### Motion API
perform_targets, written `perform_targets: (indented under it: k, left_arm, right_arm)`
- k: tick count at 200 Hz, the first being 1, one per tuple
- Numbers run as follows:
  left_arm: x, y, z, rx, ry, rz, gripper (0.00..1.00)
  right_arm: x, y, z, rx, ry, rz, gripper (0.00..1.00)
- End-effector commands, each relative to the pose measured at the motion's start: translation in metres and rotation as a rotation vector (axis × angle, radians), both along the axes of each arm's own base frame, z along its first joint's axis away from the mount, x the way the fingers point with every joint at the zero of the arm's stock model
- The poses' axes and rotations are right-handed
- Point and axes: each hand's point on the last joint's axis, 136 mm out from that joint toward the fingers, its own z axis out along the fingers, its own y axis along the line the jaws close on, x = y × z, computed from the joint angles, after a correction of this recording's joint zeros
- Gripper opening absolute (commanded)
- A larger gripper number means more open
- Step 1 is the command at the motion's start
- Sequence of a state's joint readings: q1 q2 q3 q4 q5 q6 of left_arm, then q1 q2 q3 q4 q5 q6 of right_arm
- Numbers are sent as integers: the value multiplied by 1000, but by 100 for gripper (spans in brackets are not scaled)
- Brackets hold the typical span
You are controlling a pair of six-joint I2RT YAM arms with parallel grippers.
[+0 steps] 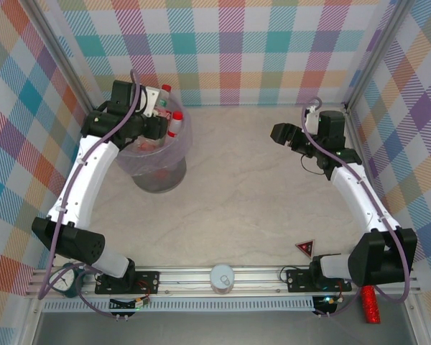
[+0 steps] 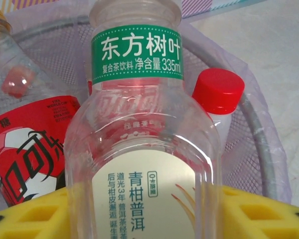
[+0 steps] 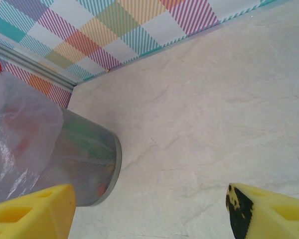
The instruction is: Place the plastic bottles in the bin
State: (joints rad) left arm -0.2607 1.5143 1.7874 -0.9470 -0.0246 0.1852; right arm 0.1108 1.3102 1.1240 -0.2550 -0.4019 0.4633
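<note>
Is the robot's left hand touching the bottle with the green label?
Touching. The left wrist view shows the green-label bottle squeezed between the yellow fingers of the left gripper, above the bin.

Bright, even light, soft shadows on the table (image 1: 258, 165) — pale reflections on the clear green-labelled bottle (image 2: 139, 129)
</note>
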Motion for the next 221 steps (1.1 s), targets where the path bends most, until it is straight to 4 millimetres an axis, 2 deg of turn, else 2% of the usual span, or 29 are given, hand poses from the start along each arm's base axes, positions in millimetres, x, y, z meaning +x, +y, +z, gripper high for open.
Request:
perform_targets:
  k: [1, 25, 46, 54, 65, 79, 102, 126, 150, 186, 221]
  left_arm:
    - [-10, -6, 9, -53, 2, -59, 79]
    - [-3, -9, 36, -87, -52, -58, 100]
    - [6, -4, 60, -108, -122, -10, 100]
    - [11, -2, 64, -108, -134, 9, 100]
    - [16, -1, 66, -110, -135, 23, 95]
    - [20, -2, 57, -102, -107, 25, 88]
    - [22, -1, 32, -78, -44, 36, 76]
    - [14, -1, 7, -46, 13, 42, 67]
    - [3, 5, -15, -24, 52, 70, 53]
    - [-5, 9, -40, -13, 92, 90, 49]
    - [0, 5, -57, -41, 105, 91, 45]
  right_arm:
    - [3, 1, 14, 9, -41, 15, 79]
    - [1, 1, 16, 17, -46, 18, 79]
    - [0, 0, 17, 7, -49, 13, 79]
    - [1, 0, 16, 5, -47, 12, 79]
    - [1, 1, 15, 7, -44, 15, 79]
    - [2, 1, 14, 9, -42, 17, 79]
    - [3, 1, 13, 10, -40, 17, 79]
    - [5, 1, 11, 9, -36, 17, 79]
    - [7, 2, 8, 14, -28, 18, 79]
    - [10, 4, 7, 26, -23, 22, 79]
    - [9, 4, 6, 25, -21, 23, 79]
